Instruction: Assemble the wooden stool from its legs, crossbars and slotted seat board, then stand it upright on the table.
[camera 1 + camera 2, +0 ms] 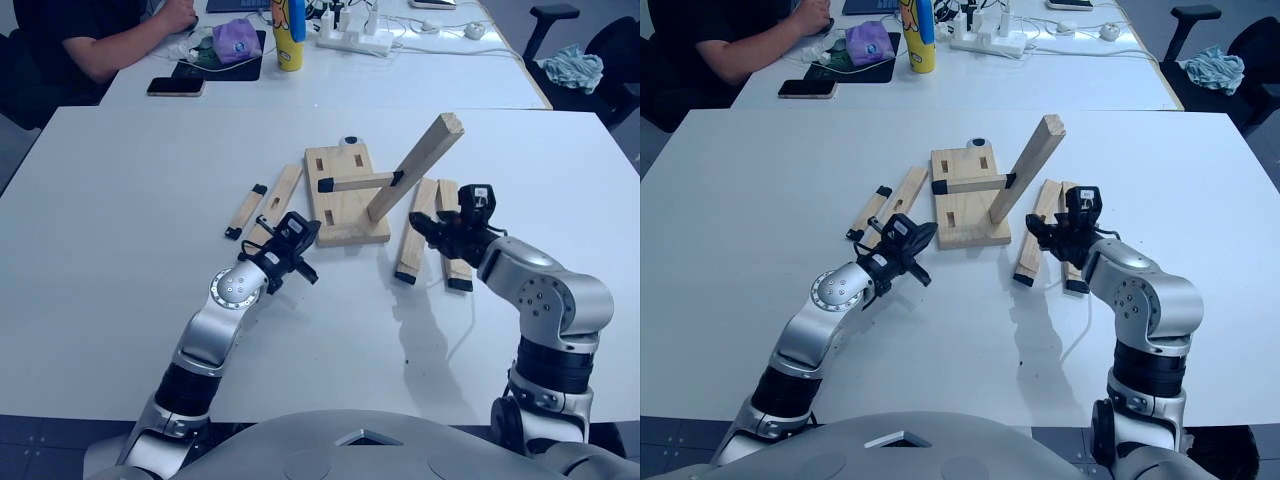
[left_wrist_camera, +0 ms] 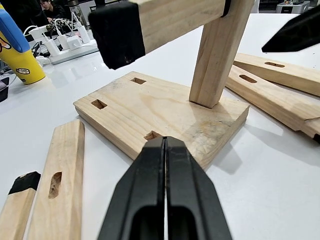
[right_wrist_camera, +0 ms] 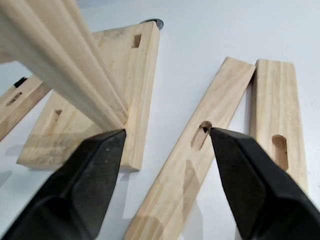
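Left eye view shows the seat board [image 1: 340,205] at frame centre with one leg [image 1: 415,165] and crossbar [image 1: 360,182] fitted, loose legs [image 1: 412,240] lying beside it, left gripper [image 2: 165,145] pressed together, right gripper [image 3: 167,137] spread.

seat board [image 2: 150,107]: pale matt wood | table [image 1: 120,220]: smooth, white, slightly glossy

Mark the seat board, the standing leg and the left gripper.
seat board [image 1: 350,226]: left eye view, bare top face.
standing leg [image 1: 414,168]: left eye view, middle of its shaft.
left gripper [image 2: 165,143]: left wrist view, where its shut fingertips meet.
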You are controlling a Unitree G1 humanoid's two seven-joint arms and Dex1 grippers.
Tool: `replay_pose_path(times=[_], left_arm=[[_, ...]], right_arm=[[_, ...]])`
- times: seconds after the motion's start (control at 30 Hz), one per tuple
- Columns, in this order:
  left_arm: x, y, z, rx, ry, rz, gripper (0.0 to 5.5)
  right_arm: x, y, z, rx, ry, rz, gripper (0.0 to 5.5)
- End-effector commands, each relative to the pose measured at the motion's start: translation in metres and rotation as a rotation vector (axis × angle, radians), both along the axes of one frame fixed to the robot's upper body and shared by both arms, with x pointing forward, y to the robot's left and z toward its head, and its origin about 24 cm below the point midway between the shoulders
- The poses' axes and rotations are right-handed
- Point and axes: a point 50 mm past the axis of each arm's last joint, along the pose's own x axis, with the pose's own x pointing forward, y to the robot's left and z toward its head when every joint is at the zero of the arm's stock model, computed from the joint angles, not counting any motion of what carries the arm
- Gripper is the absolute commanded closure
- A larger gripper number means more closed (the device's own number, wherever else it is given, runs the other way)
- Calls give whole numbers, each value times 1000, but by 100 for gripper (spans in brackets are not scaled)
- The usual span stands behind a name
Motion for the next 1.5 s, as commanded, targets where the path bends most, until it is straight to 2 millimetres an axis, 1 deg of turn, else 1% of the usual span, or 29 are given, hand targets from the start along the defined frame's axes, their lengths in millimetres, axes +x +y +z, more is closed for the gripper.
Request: replay_pose_path(times=[0.03,0.17,0.3,0.43,0.57,0.67,0.8,0.97,1.03,1.13,1.27,1.3,1.37,1.5], left_arm=[[-2,0,0,12,5,-18,550],[-3,1,0,21,17,-39,550],[-3,1,0,23,21,-49,550],[-3,0,1,27,21,-65,550],[-1,1,2,31,19,-61,550],[-2,1,2,29,17,-49,550],[-3,1,0,19,17,-17,550],[-2,-2,-1,10,16,-3,550],[0,-2,0,13,12,-8,550],[3,-1,2,19,5,-23,550],[5,-1,5,34,-1,-44,550],[5,-1,5,43,-8,-49,550],[5,-1,6,47,-8,-53,550],[6,0,5,64,-9,-65,550]], right_arm=[[-11,4,-11,-2,60,-23,237],[-23,12,-21,16,126,-8,237],[-25,18,-23,43,138,-12,237],[-25,23,-25,-7,138,10,237],[-26,24,-34,-143,147,70,237],[-25,19,-34,-206,137,92,237],[-17,9,-28,-238,120,95,237],[-5,12,-27,-198,112,91,237],[0,17,-30,-189,107,89,237],[1,18,-39,-209,116,63,237],[-4,18,-53,-228,149,34,237],[-6,17,-55,-224,153,29,255],[-7,16,-58,-219,153,19,269],[-5,16,-58,-218,141,5,328]])
